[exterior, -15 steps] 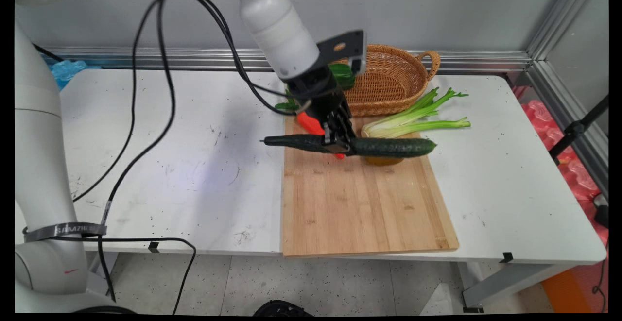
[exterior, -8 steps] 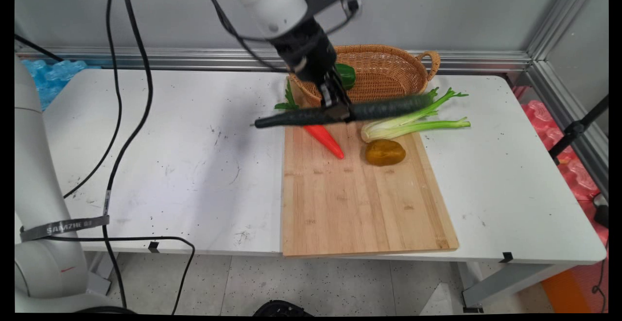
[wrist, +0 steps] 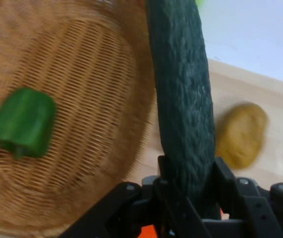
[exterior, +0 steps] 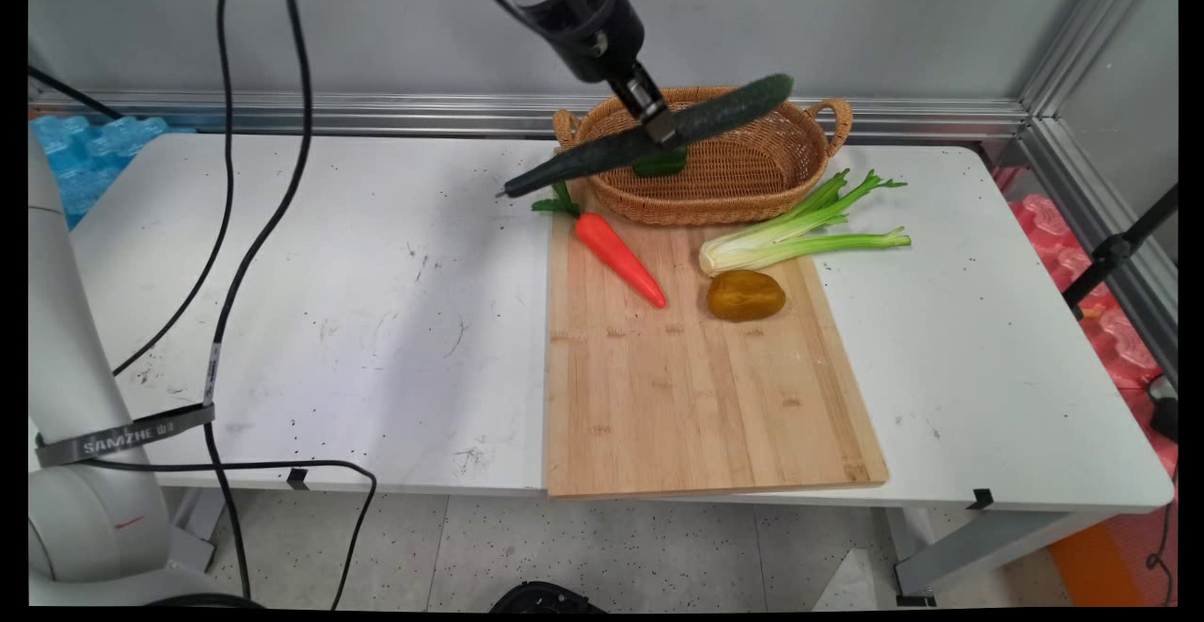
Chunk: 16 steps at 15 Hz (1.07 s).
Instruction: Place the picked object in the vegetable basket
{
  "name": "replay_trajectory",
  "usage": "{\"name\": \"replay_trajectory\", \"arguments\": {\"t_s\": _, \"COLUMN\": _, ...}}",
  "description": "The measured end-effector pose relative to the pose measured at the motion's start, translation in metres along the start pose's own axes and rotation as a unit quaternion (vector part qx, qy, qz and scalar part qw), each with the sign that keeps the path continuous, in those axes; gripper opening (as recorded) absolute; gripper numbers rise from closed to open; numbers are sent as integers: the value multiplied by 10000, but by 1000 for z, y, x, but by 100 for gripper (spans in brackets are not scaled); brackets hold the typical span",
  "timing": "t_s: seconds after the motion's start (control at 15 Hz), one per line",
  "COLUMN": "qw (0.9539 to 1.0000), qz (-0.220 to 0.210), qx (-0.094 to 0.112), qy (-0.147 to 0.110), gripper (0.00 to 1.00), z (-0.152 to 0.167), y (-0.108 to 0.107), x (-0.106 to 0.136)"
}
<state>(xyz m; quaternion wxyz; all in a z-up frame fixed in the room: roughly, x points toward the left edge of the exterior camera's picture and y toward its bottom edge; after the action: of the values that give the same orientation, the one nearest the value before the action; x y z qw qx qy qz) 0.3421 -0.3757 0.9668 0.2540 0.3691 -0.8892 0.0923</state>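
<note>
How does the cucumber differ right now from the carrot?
The cucumber is dark green; the carrot is orange-red with a green top. The cucumber is off the table, clamped near its middle by the hand over the wicker basket; the carrot lies free on the cutting board. The cucumber looks longer. Both are elongated and tilted in the main view.

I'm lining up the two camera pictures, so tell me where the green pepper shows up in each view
Main view: the green pepper lies inside the wicker basket, mostly hidden behind the cucumber held in the gripper.
Hand view: the green pepper is at the left, on the basket's woven floor, left of the cucumber.
Shared landmark: the brownish potato on the cutting board, at the right of the hand view.
</note>
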Motion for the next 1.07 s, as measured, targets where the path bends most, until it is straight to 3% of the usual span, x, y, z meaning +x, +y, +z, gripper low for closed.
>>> {"name": "replay_trajectory", "arguments": {"t_s": 0.27, "qw": 9992, "qz": -265, "qx": 292, "qy": 59, "gripper": 0, "z": 20, "y": -24, "x": 20}}
{"name": "replay_trajectory", "arguments": {"t_s": 0.47, "qw": 9990, "qz": -240, "qx": 382, "qy": -5, "gripper": 0, "z": 37, "y": -32, "x": 29}}
{"name": "replay_trajectory", "arguments": {"t_s": 1.07, "qw": 9971, "qz": -7, "qx": 558, "qy": -511, "gripper": 0, "z": 116, "y": -52, "x": 48}}
